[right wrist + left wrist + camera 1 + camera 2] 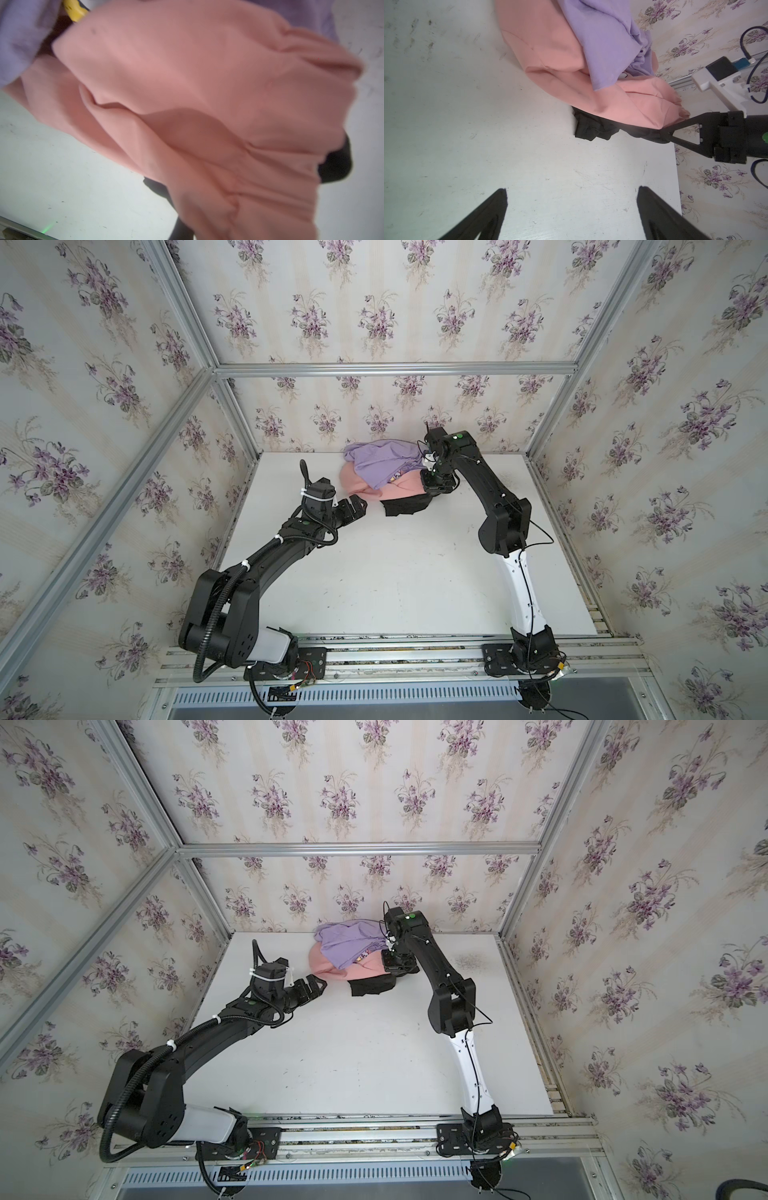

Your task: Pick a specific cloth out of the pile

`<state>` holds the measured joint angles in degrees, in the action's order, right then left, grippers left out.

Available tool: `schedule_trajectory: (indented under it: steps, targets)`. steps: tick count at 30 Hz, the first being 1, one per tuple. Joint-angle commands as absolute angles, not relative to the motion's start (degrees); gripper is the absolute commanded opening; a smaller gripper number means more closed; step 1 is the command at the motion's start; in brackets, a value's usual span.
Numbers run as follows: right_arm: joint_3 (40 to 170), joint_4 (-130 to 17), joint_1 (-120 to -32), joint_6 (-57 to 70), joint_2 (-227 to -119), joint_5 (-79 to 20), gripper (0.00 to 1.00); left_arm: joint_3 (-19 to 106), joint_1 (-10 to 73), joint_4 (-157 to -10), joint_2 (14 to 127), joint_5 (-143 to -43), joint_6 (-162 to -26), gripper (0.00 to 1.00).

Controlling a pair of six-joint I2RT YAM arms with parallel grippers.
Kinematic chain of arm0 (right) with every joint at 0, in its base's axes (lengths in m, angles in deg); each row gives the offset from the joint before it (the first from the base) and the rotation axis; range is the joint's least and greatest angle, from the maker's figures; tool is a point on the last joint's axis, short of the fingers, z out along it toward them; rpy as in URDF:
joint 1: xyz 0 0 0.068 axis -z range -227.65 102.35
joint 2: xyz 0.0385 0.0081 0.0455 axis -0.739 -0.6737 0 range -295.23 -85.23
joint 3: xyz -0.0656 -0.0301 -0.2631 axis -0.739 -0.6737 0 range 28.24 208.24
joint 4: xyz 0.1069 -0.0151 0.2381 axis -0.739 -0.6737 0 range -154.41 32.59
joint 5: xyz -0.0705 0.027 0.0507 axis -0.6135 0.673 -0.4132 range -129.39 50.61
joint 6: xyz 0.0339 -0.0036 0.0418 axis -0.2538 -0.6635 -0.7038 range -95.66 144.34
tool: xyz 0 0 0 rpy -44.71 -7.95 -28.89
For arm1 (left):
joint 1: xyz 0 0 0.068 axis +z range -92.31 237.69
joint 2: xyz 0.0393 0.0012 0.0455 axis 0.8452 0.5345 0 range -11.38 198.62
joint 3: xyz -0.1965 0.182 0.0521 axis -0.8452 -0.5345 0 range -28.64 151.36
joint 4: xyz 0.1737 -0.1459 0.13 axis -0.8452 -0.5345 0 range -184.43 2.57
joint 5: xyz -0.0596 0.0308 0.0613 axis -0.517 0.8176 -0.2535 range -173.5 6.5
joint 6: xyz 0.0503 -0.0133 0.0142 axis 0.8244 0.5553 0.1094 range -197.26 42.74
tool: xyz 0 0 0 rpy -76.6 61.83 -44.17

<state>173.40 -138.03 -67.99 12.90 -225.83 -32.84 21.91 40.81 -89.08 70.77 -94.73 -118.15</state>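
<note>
- Most of the cloth is hidden — only a black fringe is seen, poking out from under the salmon-pink garment at the near edge of the pile, toward the back of the white surface.
- The lilac garment is draped on top of the heap. In the right wrist view the fabric is blurred, and that gripper's own fingers are not seen.
- The right gripper is shown in the left wrist view pinched closed on a fold of the cloth, just under the pink hem.
- The left gripper is pictured spread wide and empty over bare surface — near the pile, but apart from it.
</note>
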Motion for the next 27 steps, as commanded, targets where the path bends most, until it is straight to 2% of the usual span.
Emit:
schedule_trajectory:
  steps: [1, 5, 7, 14, 22, 27]
  targets:
    - [169.7, -138.1, -68.0, 14.4, -223.4, -34.5, 0.12, 21.8, 40.6, -87.5, 70.2, -94.2, -118.6, 1.00]
    - [159.9, -129.4, -68.0, 13.3, -217.6, -28.2, 0.22, 21.5, 40.5, -87.6, 70.0, -93.9, -118.7, 1.00]
    - [156.5, -125.5, -67.9, 12.0, -215.3, -25.6, 0.31, 21.5, 40.4, -87.5, 70.1, -94.0, -118.8, 1.00]
    - [142.7, -112.3, -67.8, 8.5, -208.2, -23.1, 0.54, 20.9, 40.1, -87.6, 68.9, -93.5, -118.7, 1.00]
    - [130.5, -104.9, -66.4, 6.8, -203.2, -27.2, 0.54, 20.4, 40.1, -87.6, 68.2, -93.3, -118.5, 1.00]
    - [125.7, -99.9, -66.0, 5.4, -202.4, -26.1, 0.52, 20.7, 40.1, -87.5, 68.7, -93.6, -118.8, 1.00]
